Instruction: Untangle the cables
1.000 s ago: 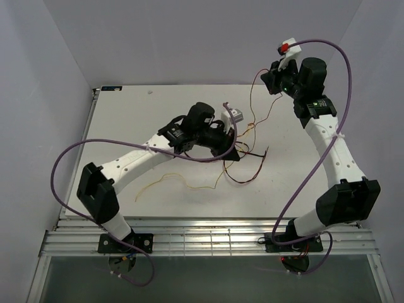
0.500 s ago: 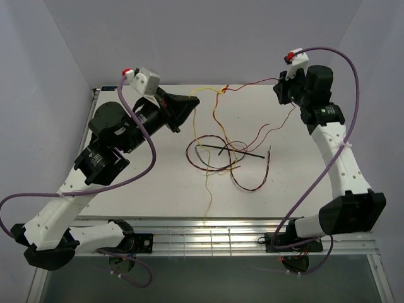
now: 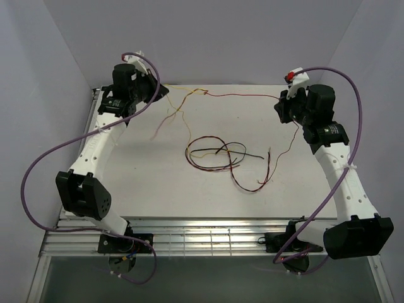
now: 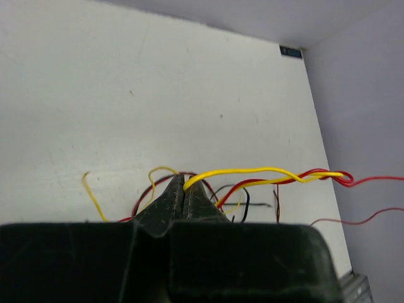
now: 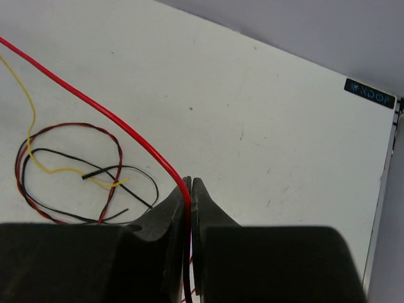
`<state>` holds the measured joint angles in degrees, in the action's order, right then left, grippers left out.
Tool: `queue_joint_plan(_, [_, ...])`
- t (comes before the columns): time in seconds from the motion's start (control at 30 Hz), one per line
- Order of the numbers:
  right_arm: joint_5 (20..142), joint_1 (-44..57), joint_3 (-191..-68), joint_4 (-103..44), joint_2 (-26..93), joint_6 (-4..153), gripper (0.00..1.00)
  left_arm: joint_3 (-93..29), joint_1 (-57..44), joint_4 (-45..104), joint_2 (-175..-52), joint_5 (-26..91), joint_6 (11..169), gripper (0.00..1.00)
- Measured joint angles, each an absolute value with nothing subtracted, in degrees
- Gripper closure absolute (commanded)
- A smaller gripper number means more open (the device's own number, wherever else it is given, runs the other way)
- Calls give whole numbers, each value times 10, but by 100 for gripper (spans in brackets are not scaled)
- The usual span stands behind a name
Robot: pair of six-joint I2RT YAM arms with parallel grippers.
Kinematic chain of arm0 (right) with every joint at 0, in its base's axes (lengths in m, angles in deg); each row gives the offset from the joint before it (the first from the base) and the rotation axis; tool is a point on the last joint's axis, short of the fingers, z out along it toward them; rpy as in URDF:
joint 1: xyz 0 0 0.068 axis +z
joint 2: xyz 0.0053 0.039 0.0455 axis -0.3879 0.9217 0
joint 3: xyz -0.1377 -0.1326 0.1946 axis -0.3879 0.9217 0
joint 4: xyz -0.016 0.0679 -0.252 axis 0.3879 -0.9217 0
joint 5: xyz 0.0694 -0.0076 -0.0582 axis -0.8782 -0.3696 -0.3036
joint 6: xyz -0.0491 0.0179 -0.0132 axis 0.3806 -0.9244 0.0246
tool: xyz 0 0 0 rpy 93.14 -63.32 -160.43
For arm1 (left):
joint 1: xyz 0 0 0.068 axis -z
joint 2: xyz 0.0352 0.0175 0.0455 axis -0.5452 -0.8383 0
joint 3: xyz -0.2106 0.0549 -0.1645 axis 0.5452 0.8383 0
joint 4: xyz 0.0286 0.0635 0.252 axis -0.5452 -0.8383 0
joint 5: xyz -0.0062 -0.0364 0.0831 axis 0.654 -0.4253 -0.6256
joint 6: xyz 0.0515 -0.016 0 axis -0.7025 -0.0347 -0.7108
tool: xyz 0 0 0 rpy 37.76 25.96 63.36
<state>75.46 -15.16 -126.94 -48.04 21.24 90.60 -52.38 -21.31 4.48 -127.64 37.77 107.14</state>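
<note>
My left gripper (image 3: 164, 90) is at the far left of the table, shut on a yellow cable (image 4: 252, 170). My right gripper (image 3: 279, 104) is at the far right, shut on a red cable (image 5: 113, 117). These two cables stretch between the grippers above the table and are twisted together at a knot (image 3: 203, 93), which also shows in the left wrist view (image 4: 331, 177). A loose bundle of red, black and yellow loops (image 3: 218, 154) lies on the middle of the table. A red cable end (image 3: 268, 173) trails to the bundle's right.
The white table (image 3: 139, 189) ends in walls at the left, right and back. A metal rail (image 3: 208, 237) runs along the near edge. Thick purple cables (image 3: 353, 82) loop off both arms. A small dark label (image 5: 369, 93) sits in the table's far corner.
My left arm has swung from the table's middle to the far left corner with the yellow cable. The yellow and red cables now stretch taut between the grippers, and the yellow end at the front left has been pulled in.
</note>
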Motion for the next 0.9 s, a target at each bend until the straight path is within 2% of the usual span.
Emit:
queue_joint_plan(0.17, [789,-156,-1265,-501,247,905,92,-462,-192,22,-1302,426,1061,100])
queue_joint_plan(0.4, [724,-156,-1252,-495,255,904,92,-455,-65,-5,-1308,399,1022,100])
queue_joint_plan(0.57, [762,-158,-1252,-491,246,902,92,-444,-71,-14,-1310,341,1008,100])
queue_joint_plan(0.67, [831,-168,-1258,-489,239,901,92,-419,-79,-14,-1306,306,1001,100])
queue_joint_plan(0.77, [892,-199,-1266,-486,233,900,92,-387,-81,-15,-1293,282,996,100])
queue_joint_plan(0.9, [859,-291,-1267,-495,235,887,92,-356,-61,12,-1261,278,1000,100])
